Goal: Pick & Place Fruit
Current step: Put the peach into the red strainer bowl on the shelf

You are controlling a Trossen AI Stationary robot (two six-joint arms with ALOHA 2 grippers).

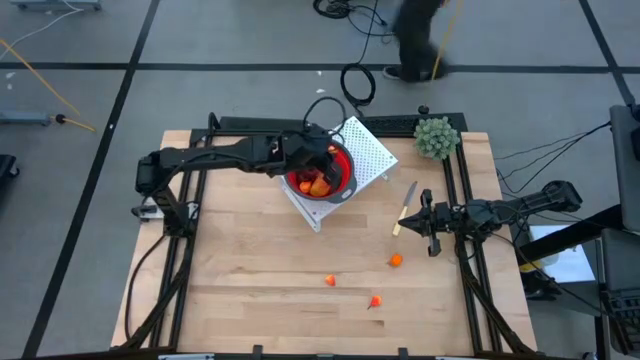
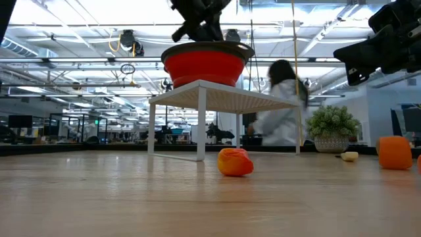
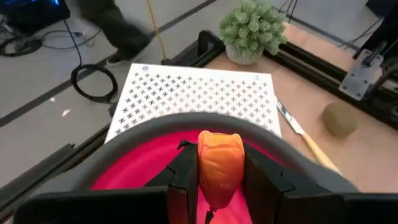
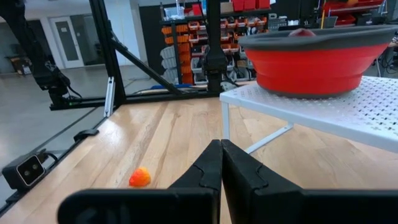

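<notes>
Fruit is scattered on the table (image 1: pixel 250 290) nearest the front: three small orange pieces (image 1: pixel 330 281) around six o'clock. At three o'clock the right gripper (image 1: pixel 432 245) is parked with jaws clenched on nothing. Farther back, near twelve, an orange piece (image 3: pixel 219 167) is grasped by the left gripper (image 3: pixel 217 180) above the red bowl (image 1: pixel 338 172), which is set on a white perforated stand (image 1: pixel 372 152).

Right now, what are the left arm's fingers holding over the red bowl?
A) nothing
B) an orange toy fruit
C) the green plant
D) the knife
B: in the left wrist view an orange fruit piece sits pinched between the left fingers, above the red bowl.
</notes>
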